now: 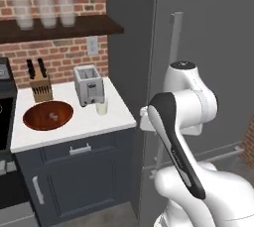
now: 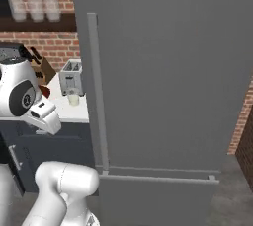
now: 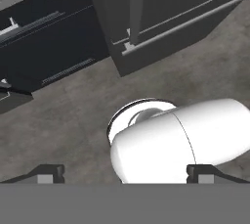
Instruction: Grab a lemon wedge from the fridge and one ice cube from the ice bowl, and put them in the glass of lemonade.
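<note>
The fridge (image 2: 163, 82) is a tall dark grey appliance with its doors shut and a long pale bar handle (image 2: 96, 92). The lemon wedge is hidden. On the white counter (image 1: 74, 127) left of the fridge (image 1: 208, 37) lies the reddish-brown ice bowl (image 1: 48, 115). The small glass of lemonade (image 1: 101, 107) stands in front of the toaster and also appears in the right base view (image 2: 73, 99). My gripper (image 3: 126, 175) is open with nothing between its fingertips (image 3: 49, 173). It points down at the floor in front of the fridge's lower door (image 3: 161, 17).
A toaster (image 1: 88, 85) and a knife block (image 1: 40, 86) stand at the back of the counter. Frosted jars (image 1: 44, 8) line a dark shelf above. Dark cabinets (image 1: 74, 171) sit under the counter, a stove (image 1: 5, 112) at far left, a brick wall (image 2: 242, 121) at right.
</note>
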Controlling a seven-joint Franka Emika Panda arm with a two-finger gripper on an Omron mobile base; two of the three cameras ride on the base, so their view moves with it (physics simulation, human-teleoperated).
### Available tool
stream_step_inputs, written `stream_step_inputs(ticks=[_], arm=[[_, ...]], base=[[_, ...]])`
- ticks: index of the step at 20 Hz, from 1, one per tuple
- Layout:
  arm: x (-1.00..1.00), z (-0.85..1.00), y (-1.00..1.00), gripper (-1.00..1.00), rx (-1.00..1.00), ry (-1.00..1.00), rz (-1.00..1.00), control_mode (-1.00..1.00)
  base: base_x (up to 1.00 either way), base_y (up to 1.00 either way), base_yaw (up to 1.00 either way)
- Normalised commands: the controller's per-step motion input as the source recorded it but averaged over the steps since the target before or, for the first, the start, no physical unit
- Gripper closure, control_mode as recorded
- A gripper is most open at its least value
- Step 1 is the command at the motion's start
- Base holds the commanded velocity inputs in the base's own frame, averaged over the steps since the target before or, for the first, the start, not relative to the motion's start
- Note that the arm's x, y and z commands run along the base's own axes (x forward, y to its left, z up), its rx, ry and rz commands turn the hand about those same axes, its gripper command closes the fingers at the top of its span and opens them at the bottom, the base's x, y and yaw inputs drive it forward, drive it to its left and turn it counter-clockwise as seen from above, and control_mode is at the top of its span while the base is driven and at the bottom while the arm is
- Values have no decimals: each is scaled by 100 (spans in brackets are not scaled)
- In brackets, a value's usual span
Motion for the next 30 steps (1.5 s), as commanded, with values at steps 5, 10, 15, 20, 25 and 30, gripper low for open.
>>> stream_step_inputs(ticks=[5,10,15,20,25,30], arm=[[0,0,0,-100,0,0,0,100],[0,0,0,-100,0,0,0,100],[0,0,0,-100,0,0,0,100],[-1,18,-7,-100,0,-4,1,-100],[-21,27,-45,-100,0,-7,5,-100],[15,27,-43,-100,-2,-8,-3,-100]], base=[[-14,30,-38],[-6,26,-42],[0,20,-19],[0,0,0],[0,0,0],[0,0,0]])
